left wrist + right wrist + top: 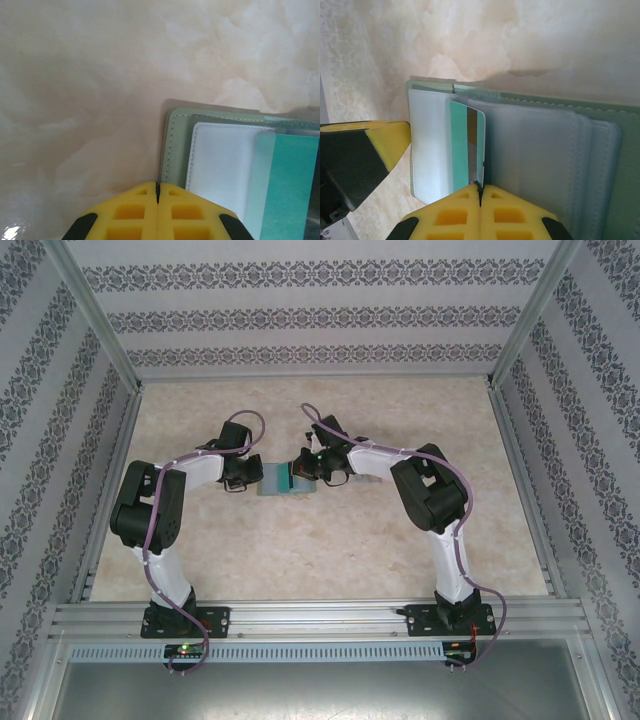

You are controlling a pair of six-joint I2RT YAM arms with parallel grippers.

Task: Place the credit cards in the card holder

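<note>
Top view, left claw (248, 479) and right claw (298, 471) meeting at one open card holder (275, 484) mid-table (350, 540), left wrist view, left claw closed tight on holder's edge, one teal card (292, 190) inside, right wrist view, right claw pinching that card's edge.

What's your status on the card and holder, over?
Left gripper shut at card holder edge. Right gripper shut on teal card, card at the open holder's clear pockets. Nothing blocking.
</note>
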